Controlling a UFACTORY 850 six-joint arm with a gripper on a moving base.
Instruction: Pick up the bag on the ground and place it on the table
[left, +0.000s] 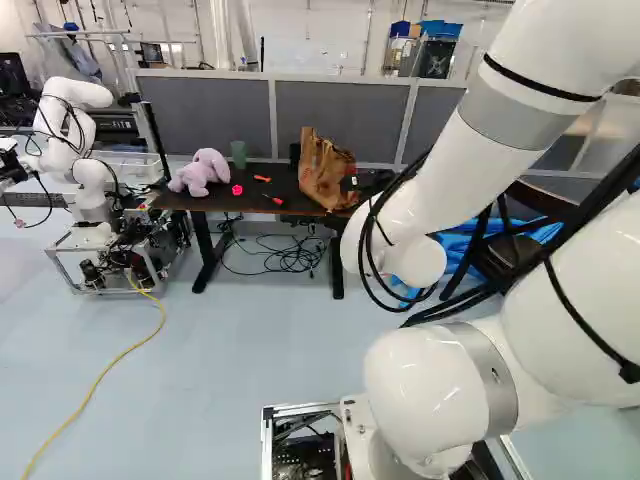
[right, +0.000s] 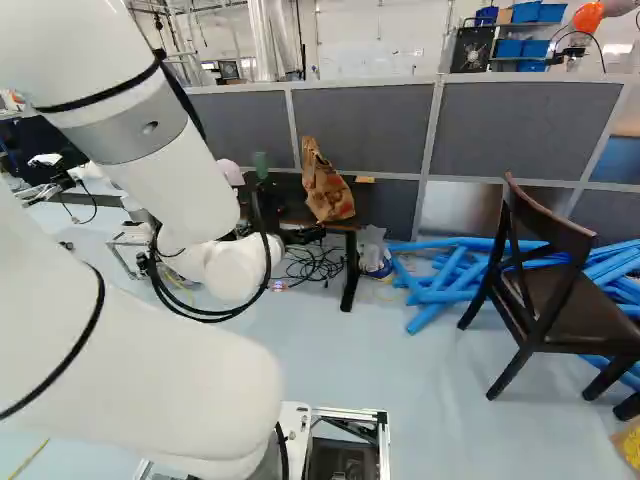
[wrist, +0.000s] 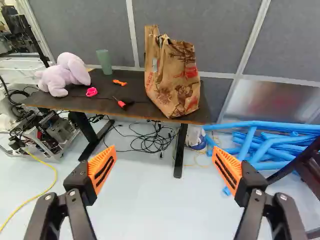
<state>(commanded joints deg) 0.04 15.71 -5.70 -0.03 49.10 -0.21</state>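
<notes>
One brown paper bag (left: 325, 175), standing on the dark table (wrist: 82, 103), upper middle of the left base view; gripper (wrist: 164, 152) empty, fingers wide apart; placing judged done if this bag is meant, only arm (left: 490, 160) retreat left

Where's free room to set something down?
Widest: floor before the table, between yellow cable and blue tubes. Tabletop: small patch between pink item and red-handled tool, narrow strip between orange item and paper bag. Crowded: black cables underneath.
</notes>
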